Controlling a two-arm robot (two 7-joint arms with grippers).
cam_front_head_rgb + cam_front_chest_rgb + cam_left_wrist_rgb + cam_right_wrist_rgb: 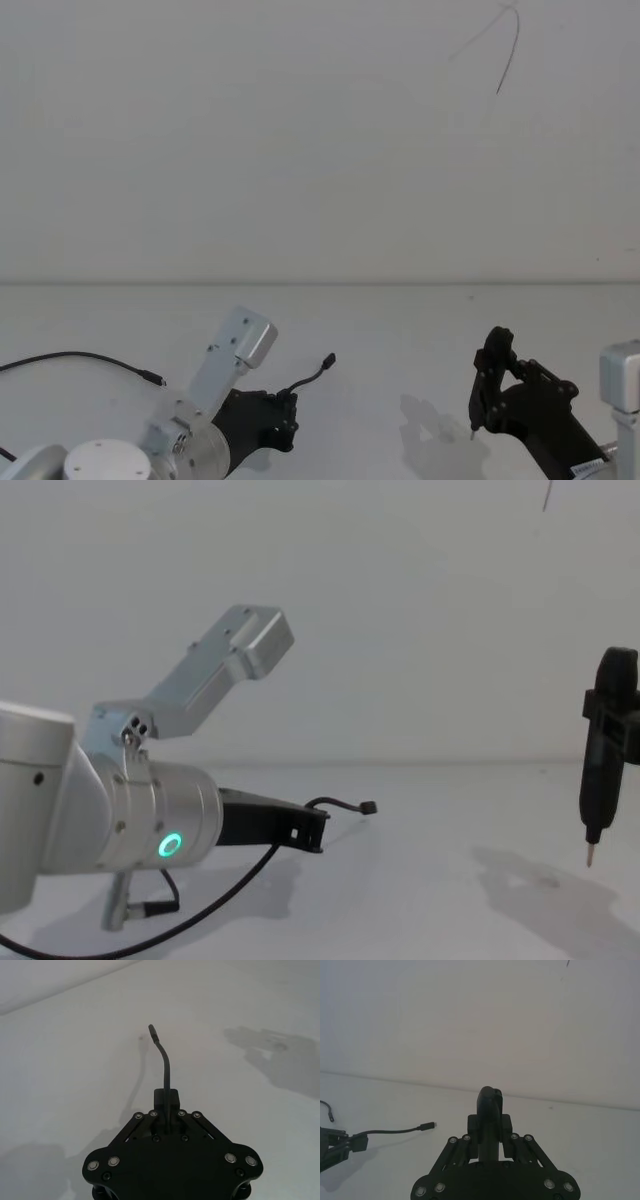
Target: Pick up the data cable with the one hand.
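L: left gripper (316, 832) is clamping closed on data cable (338, 803) | plug end is sticking out above table (440, 900) | R: right gripper (489, 1127) is pinching pen tool (603, 760), tip pointing down

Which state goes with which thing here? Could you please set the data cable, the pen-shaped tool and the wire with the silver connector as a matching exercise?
Things:
1. data cable
2. pen-shaped tool
3. wire with the silver connector

States:
A. lying on the table, at the robot's left
B. clamped in the left gripper, plug end out in the air
C. held in the right gripper, metal tip down

Pairs: 1-B, 2-C, 3-A.
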